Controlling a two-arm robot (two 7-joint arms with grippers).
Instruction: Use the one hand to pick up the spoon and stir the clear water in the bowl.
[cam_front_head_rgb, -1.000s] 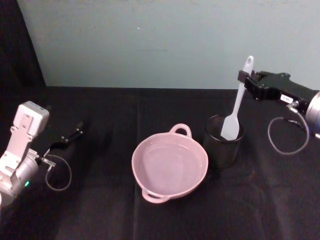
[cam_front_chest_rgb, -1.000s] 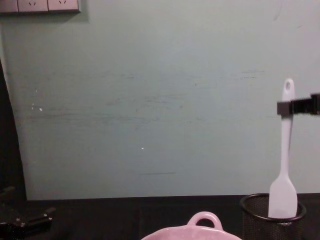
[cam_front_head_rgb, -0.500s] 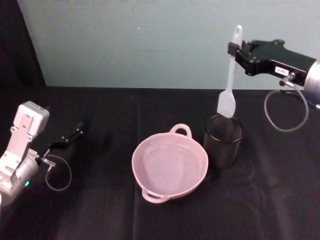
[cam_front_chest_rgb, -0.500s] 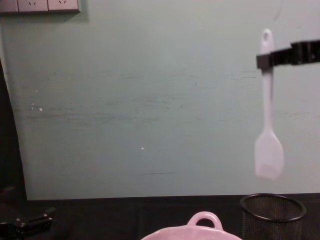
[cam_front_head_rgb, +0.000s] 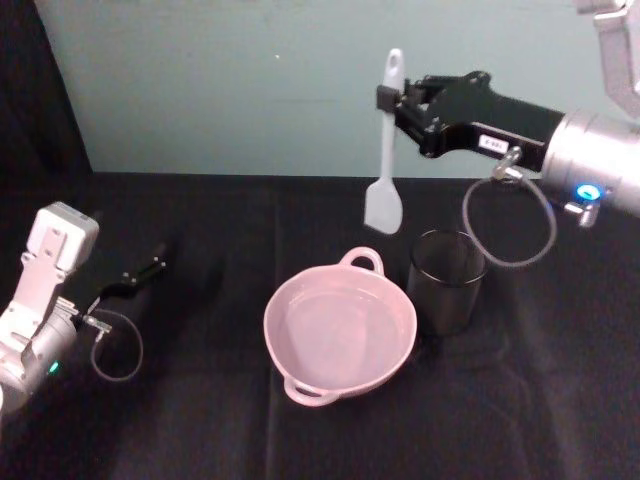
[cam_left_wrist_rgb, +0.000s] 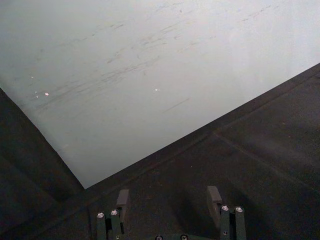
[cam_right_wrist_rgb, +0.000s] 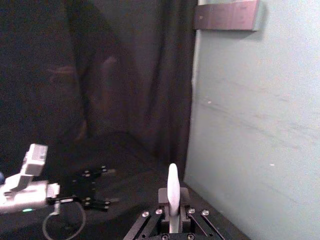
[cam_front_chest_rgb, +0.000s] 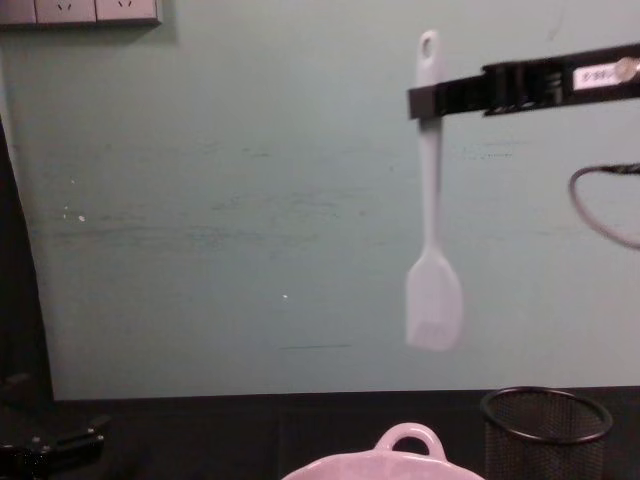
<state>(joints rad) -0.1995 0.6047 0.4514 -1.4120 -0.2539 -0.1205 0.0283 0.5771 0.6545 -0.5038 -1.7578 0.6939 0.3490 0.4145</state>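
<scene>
We see the right gripper clenched on the spoon near its handle tip. The spoon hangs blade-down in the air, well above the pink bowl and the black mesh cup. The left gripper is held still above the table, fingers apart.

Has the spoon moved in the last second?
Yes. The spoon was standing in the mesh cup; now the right gripper holds it lifted clear, leftward of the cup, toward the bowl. Left gripper stays parked.
</scene>
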